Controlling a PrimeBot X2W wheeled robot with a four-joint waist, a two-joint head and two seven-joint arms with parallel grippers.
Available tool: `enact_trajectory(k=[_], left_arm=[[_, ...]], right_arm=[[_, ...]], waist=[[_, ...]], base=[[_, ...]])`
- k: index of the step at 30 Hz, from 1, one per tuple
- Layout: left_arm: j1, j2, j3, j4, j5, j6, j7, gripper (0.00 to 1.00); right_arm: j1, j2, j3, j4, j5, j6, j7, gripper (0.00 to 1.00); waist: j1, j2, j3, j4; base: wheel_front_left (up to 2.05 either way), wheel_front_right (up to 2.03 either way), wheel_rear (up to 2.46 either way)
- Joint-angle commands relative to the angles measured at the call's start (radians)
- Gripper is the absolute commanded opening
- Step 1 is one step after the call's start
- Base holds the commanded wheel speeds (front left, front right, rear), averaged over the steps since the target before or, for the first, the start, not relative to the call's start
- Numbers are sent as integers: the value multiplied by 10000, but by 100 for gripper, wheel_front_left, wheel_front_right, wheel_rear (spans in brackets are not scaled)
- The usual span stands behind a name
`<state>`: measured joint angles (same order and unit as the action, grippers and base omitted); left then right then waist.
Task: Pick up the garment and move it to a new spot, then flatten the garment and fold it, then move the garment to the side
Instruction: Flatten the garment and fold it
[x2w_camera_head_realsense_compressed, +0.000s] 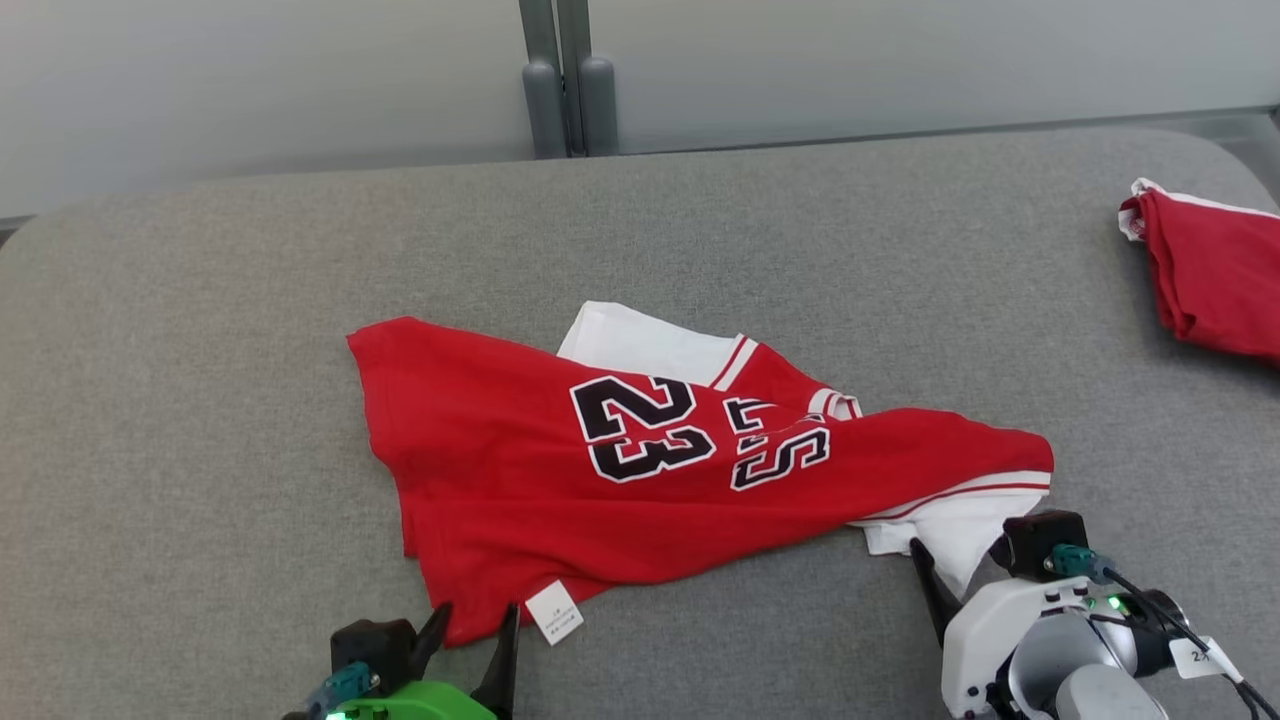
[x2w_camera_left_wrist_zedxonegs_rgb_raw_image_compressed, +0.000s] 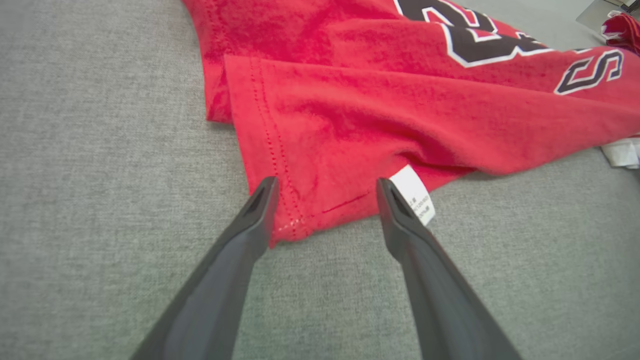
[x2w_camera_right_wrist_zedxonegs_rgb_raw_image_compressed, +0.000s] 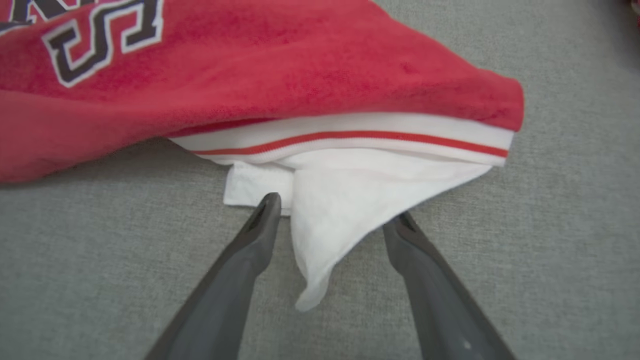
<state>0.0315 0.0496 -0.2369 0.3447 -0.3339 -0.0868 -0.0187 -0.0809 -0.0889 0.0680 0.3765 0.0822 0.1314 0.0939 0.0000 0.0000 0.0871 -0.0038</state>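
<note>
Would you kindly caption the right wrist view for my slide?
Right gripper, jaws open, straddles the jersey's white corner.

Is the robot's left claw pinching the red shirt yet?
No: in the left wrist view the left gripper stands open, fingers either side of a hem corner of the red jersey.

Red-and-white jersey (x2w_camera_head_realsense_compressed: 520, 480) lies rumpled, number up.
</note>
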Motion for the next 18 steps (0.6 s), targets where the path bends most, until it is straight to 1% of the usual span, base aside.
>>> enact_trajectory(k=[1, 2, 3, 4, 5, 6, 8, 10, 11, 13, 15, 17, 18], left_arm=[[-294, 29, -27, 178, -145, -6, -14, 100], [-412, 31, -45, 302, -153, -2, 20, 71], [-537, 29, -97, 436, -133, -29, 65, 9], [-628, 27, -108, 509, -151, -48, 39, 0], [-693, 30, -145, 649, -202, -86, 81, 0], [-703, 38, -215, 743, -170, -114, 144, 0], [-706, 37, -277, 842, -263, -160, 159, 0], [-552, 36, -252, 730, -561, -201, 193, 0], [-399, 35, -183, 556, -731, -220, 206, 0], [-66, 104, -33, 91, -1033, -250, 384, 0], [299, 370, 1, -442, -1181, -255, 705, 0], [643, 532, 50, -883, -1364, -258, 951, 0], [786, 715, 53, -1039, -1227, -202, 1020, 0]], right_arm=[[-218, -36, 21, 57, -69, -13, -99, 100], [-291, -27, 30, 87, -37, -14, -119, 100], [-367, -11, 54, 136, 29, -13, -142, 100], [-419, 0, 69, 178, 64, -14, -160, 60], [-445, 28, 106, 207, 189, -13, -183, 9], [-431, 48, 139, 212, 330, -13, -185, 0], [-248, 46, 115, 55, 778, -9, -192, 0], [52, 76, -118, -432, 1605, -9, -221, 0], [229, 135, -259, -870, 2422, -9, -104, 0], [586, 106, -524, -2039, 3590, -6, 194, 0], [1070, -68, -938, -3293, 4625, -8, 618, 0], [1481, -289, -1330, -4387, 5234, -8, 1095, 0], [1617, -303, -1488, -4796, 5511, -8, 1305, 0]], waist=[[0, 0, 438, 8], [0, 0, 513, 3], [0, 0, 601, -6], [0, 0, 653, -9], [0, 0, 681, -7], [0, 0, 690, -1], [0, 0, 659, 32], [0, 0, 548, 82], [0, 0, 476, 85], [0, 0, 373, 46], [0, 0, 301, -15], [0, 0, 261, -89], [0, 0, 235, -138]], base=[[0, 0, 0], [0, 0, 0], [0, 0, 0], [0, 0, 0], [0, 0, 0], [0, 0, 0], [0, 0, 0], [0, 0, 0], [0, 0, 0], [0, 0, 0], [0, 0, 0], [0, 0, 0], [0, 0, 0]])
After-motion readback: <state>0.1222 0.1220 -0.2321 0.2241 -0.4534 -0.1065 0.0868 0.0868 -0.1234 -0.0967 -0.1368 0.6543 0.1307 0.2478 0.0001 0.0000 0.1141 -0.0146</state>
